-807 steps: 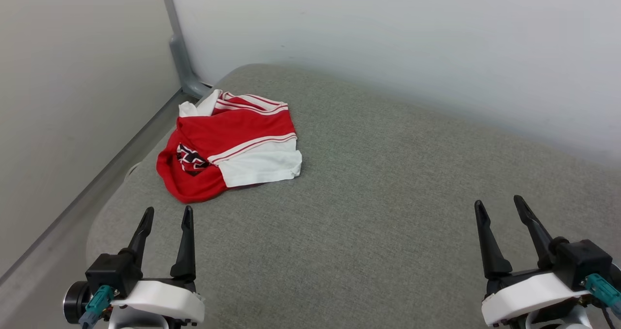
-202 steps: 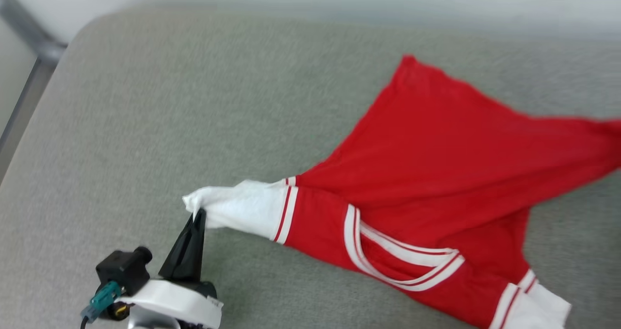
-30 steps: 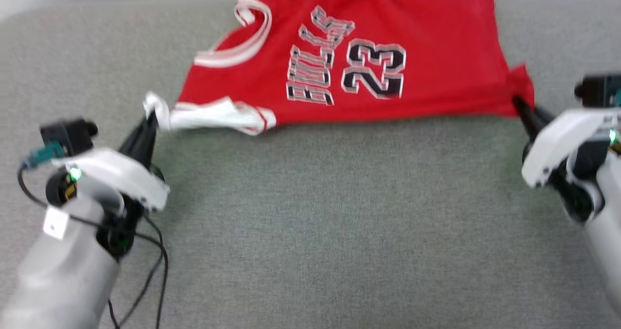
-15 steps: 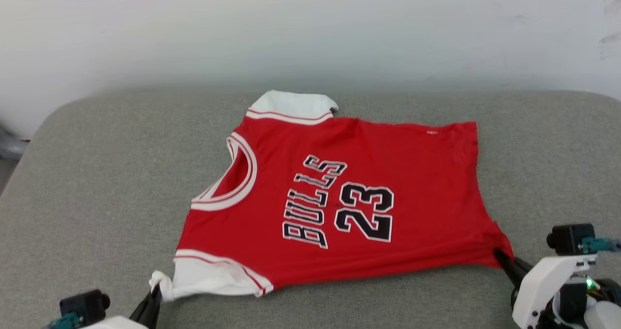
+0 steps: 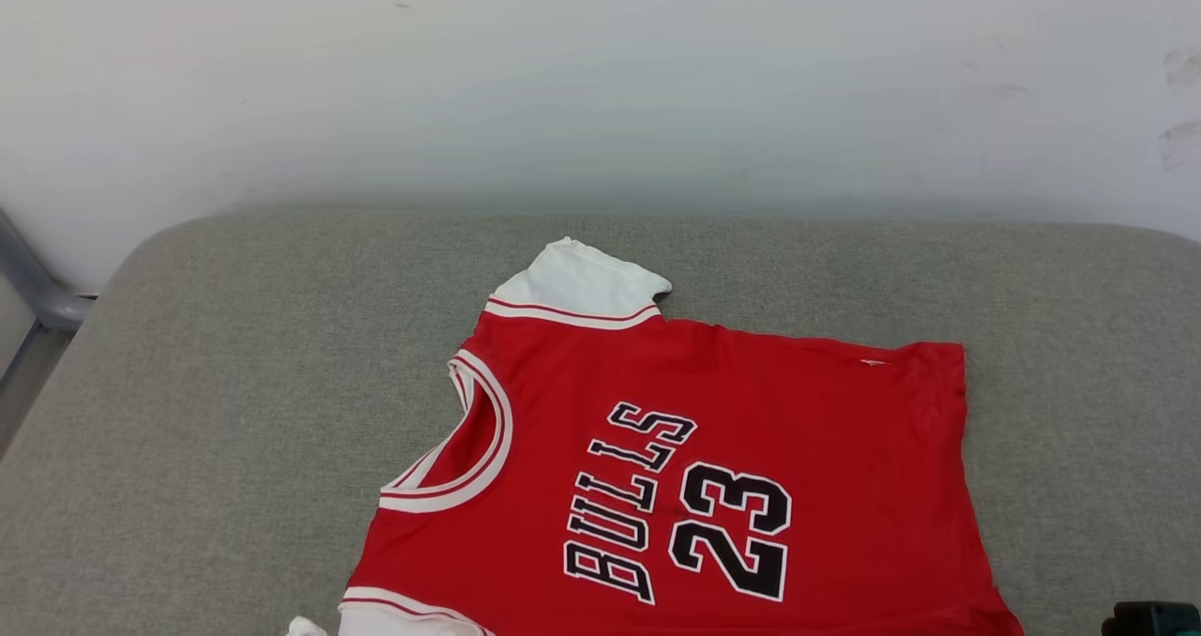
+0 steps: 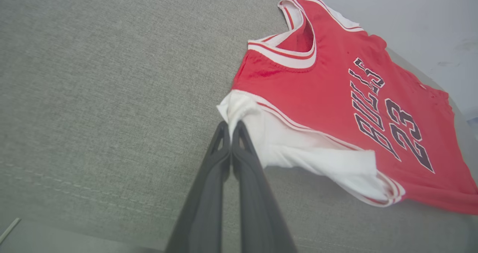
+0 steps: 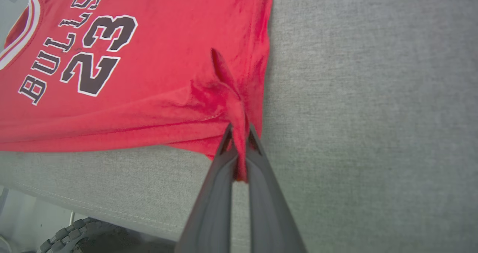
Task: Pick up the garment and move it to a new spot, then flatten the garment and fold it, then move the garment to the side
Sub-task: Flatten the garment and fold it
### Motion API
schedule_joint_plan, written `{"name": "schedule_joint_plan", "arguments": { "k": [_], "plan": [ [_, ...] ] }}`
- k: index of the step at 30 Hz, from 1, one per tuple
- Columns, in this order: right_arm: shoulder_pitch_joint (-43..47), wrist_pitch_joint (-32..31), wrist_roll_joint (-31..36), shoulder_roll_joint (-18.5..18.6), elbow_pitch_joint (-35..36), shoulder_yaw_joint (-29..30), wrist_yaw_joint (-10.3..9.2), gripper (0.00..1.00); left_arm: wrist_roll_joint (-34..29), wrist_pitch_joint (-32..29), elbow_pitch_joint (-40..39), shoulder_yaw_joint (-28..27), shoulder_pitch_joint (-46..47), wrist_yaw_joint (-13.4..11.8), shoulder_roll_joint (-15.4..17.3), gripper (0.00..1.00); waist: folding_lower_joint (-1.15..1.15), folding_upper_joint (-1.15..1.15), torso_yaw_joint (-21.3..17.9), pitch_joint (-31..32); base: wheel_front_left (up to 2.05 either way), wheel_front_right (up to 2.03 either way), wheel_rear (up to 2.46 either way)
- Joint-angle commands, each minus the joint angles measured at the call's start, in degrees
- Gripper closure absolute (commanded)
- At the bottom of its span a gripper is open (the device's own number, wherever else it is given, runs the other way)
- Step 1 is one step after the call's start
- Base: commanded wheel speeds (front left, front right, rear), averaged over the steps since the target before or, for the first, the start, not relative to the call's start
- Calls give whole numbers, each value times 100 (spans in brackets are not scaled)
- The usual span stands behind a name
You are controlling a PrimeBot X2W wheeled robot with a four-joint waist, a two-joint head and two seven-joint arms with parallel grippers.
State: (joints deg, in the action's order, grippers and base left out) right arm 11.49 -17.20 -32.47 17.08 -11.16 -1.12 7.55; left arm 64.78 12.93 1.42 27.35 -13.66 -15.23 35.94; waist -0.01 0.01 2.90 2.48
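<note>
The garment (image 5: 713,486), a red jersey with white sleeves and black "BULLS 23" lettering, lies spread face up on the grey cushion (image 5: 235,355), collar to the left. In the left wrist view my left gripper (image 6: 230,128) is shut on the tip of the garment's (image 6: 336,96) near white sleeve. In the right wrist view my right gripper (image 7: 239,131) is shut on a pinched fold at the hem corner of the garment (image 7: 130,59). The far white sleeve (image 5: 577,284) lies flat toward the wall.
A pale wall (image 5: 600,83) rises right behind the cushion. A grey metal post (image 5: 38,289) stands at the far left. The cushion's front edge (image 7: 93,208) runs close under both grippers, with a tyre (image 7: 71,240) below it.
The head camera has tilted up, so the garment sits lower in the picture and both grippers have slid off its bottom edge. The garment lies spread as half a second ago.
</note>
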Motion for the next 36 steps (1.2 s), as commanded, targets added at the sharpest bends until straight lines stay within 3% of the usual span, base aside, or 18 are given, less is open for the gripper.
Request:
{"name": "schedule_joint_plan", "arguments": {
  "k": [1,7,15,25,34,35,36],
  "plan": [
    [139,-44,98,-46,108,125,-12,100,-16,-1,-85,-65,-36,-60,112,100,1,-1,4,-18,0,0,0],
    [86,-241,406,-397,571,401,-11,100,-214,-58,-305,-72,457,1,225,100,1,-1,7,-167,0,0,0],
    [-471,-389,834,-514,872,509,-10,100,-526,-66,39,19,1651,378,23,100,1,-1,-6,-679,0,0,0],
    [-1223,-411,1191,-544,575,499,-10,100,-649,5,1427,197,3032,1157,-601,100,1,-1,-26,-1413,0,0,0],
    [-1497,-229,1203,-550,-122,313,-11,100,-485,-313,2923,507,3566,1791,-1078,100,1,-1,-84,-1573,0,0,0],
    [-1515,-208,1196,-563,-195,286,-11,87,-470,-340,3056,526,3615,1838,-1112,100,1,-1,-91,-1566,0,0,0],
    [-1540,-162,1205,-561,-242,256,-11,56,-462,-328,3157,536,3663,1876,-1143,100,1,-1,-98,-1559,0,0,0]
  ]
}}
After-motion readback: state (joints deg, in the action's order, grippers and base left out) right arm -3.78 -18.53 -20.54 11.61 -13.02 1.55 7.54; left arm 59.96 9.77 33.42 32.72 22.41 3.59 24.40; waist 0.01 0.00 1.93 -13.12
